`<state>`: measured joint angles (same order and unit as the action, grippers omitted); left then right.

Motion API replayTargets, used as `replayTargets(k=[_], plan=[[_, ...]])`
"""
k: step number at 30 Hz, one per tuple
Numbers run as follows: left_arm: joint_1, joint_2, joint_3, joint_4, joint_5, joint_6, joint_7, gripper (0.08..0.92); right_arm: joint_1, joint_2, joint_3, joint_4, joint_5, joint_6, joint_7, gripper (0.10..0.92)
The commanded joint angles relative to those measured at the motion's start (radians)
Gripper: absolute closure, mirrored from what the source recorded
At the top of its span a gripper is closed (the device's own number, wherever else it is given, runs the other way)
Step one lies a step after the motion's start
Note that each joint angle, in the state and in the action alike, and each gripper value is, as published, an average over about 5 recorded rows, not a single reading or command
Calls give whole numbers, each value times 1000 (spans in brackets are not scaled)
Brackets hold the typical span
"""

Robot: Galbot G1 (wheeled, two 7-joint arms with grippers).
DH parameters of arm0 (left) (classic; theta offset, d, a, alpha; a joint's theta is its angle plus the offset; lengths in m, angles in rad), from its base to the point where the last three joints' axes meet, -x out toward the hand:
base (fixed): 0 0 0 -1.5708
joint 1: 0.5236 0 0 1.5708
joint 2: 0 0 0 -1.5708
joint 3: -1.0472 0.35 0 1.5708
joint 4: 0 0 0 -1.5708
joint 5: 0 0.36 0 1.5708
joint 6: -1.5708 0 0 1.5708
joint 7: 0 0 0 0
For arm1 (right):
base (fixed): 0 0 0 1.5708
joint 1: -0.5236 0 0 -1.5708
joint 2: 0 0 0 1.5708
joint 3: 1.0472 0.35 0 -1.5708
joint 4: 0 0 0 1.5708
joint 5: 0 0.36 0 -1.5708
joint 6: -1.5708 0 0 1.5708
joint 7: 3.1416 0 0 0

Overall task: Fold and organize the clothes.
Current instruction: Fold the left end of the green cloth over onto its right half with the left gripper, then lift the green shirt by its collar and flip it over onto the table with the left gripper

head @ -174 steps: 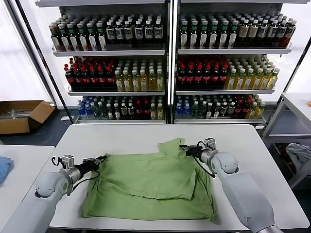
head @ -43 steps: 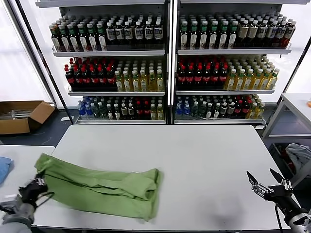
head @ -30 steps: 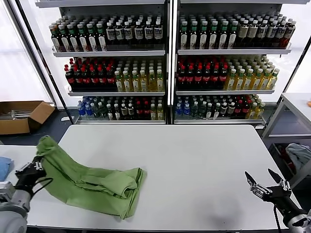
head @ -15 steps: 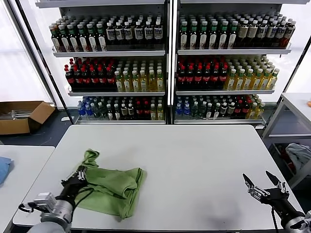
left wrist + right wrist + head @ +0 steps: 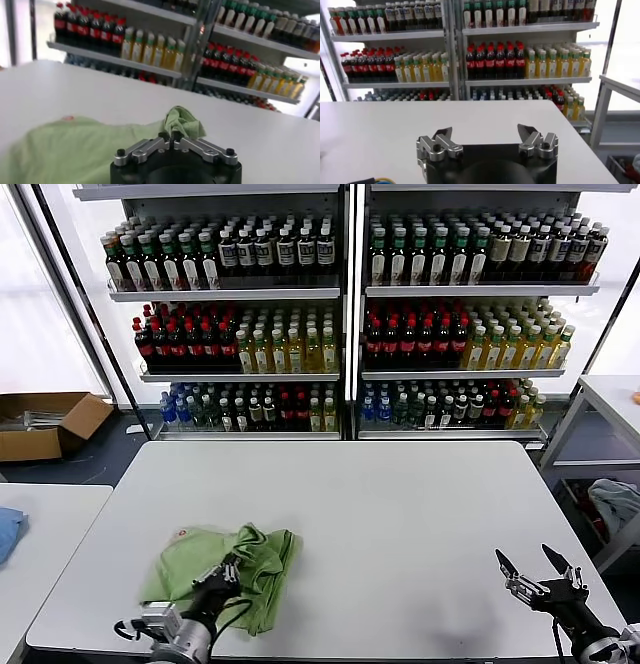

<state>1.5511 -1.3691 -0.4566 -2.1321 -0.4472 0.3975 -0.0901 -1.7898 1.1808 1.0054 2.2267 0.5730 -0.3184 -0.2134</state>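
The light green polo shirt (image 5: 185, 569) lies bunched and folded on the front left of the white table (image 5: 400, 504), with its red-and-white logo (image 5: 180, 533) facing up. My left gripper (image 5: 222, 575) is low at the table's front edge, shut on a raised fold of the shirt. In the left wrist view the jaws (image 5: 170, 137) meet on that green fold (image 5: 183, 122), and the rest of the shirt (image 5: 75, 150) lies flat beside it. My right gripper (image 5: 533, 571) is open and empty at the table's front right corner; it also shows in the right wrist view (image 5: 486, 136).
Drink shelves (image 5: 345, 314) stand behind the table. A cardboard box (image 5: 45, 422) is on the floor at far left. A blue cloth (image 5: 6, 532) lies on the left side table. A grey-blue cloth (image 5: 615, 504) sits at the right edge.
My left gripper has carried the shirt's edge from the far left over to the right, folding the shirt into a smaller pile. The right gripper has moved up and away to the right.
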Motion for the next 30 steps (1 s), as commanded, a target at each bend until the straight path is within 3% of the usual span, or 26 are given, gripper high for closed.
replayTargets(k=[1,7,13,19,24,30], plan=[[7,-54,131,52,53,13,9,847,1,4,-7,-3,-1,2,-1,203],[35,-55,159,-5,43,28,-3,676,5,7,-7,-6,-1,5,0,203],[141,-24,148,-135,4,32,22,502,7,8,0,-8,3,8,0,203],[147,60,-80,-227,-149,51,25,329,0,3,9,-12,9,13,-1,203],[70,197,-371,-130,-271,100,29,202,6,1,-4,-10,7,14,0,203],[22,335,-413,83,-321,114,15,177,10,-1,-17,-1,3,12,1,203]])
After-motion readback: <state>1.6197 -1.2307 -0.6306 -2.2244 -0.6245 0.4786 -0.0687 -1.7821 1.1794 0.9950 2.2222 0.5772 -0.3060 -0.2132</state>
